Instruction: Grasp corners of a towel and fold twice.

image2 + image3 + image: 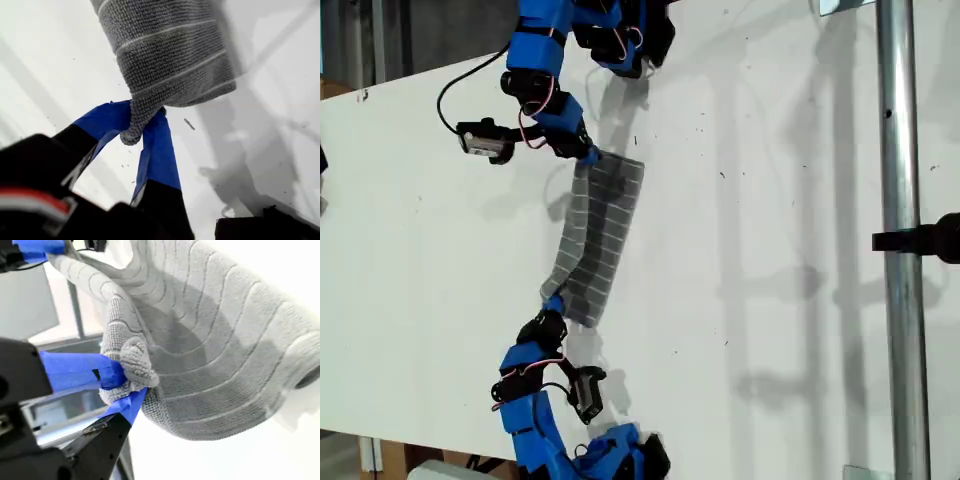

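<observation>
My first claw (141,127) was clamped on one bunched corner of the towel (603,232), my second claw (121,385) on another wad, the cloth slung between them above the counter (770,250). Both bites looked shallow (mere fabric tips); pulling apart could tug a corner free and drop it unfolded.

My first gripper (135,125) with blue jaws pinched shut on a towel (170,55) corner, my second gripper (125,385) likewise clamped on bunched cloth, both blue arms reaching inward in the exterior view
</observation>
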Robot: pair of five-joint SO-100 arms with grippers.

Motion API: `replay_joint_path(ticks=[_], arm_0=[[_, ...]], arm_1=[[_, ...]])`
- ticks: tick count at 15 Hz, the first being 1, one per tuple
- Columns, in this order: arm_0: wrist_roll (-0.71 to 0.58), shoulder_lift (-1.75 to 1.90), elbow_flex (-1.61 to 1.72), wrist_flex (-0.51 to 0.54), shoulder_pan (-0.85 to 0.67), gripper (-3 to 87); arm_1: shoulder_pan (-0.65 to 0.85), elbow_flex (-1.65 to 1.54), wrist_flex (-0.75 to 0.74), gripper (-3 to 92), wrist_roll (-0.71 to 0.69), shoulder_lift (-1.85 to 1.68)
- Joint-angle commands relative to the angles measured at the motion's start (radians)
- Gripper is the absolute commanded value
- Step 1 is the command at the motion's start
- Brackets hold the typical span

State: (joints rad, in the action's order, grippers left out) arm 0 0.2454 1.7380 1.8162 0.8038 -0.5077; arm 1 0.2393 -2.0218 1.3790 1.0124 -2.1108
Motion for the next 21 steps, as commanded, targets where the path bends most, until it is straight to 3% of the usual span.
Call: replay_joint_path(ticks=[1,7,8,9,10,11,13,16,19,21], arm_0=[[0.048,-0.002,0.012,0.032,-0.005,-3.0],[0.141,-0.135,0.046,0.097,-0.012,-1.4],[0.161,-0.152,0.031,0.118,-0.018,9.8],[0.175,-0.146,0.006,0.160,-0.025,25.0],[0.170,-0.107,-0.021,0.213,-0.023,32.0],[0.184,-0.052,-0.057,0.265,-0.029,27.5],[0.255,0.063,-0.075,0.313,-0.098,22.7],[0.273,0.440,0.195,0.210,-0.091,16.2],[0.360,0.982,0.578,0.118,0.097,10.9],[0.448,1.324,0.838,0.115,0.250,8.8]], arm_1=[[-0.081,-0.015,-0.063,-0.2,0.057,0.021],[-0.112,-0.161,-0.330,-0.2,0.101,0.167],[-0.100,-0.153,-0.324,9.4,0.095,0.160],[-0.095,-0.129,-0.275,31.7,0.084,0.115],[-0.091,-0.084,-0.181,27.5,0.081,0.043],[-0.064,-0.044,-0.066,19.0,0.081,-0.041],[0.031,-0.061,0.086,15.7,0.072,-0.204],[-0.003,-0.209,0.135,15.7,0.149,-0.446],[-0.181,-0.437,0.164,42.7,0.411,-0.683],[-0.364,-0.549,0.156,44.4,0.611,-0.749]])
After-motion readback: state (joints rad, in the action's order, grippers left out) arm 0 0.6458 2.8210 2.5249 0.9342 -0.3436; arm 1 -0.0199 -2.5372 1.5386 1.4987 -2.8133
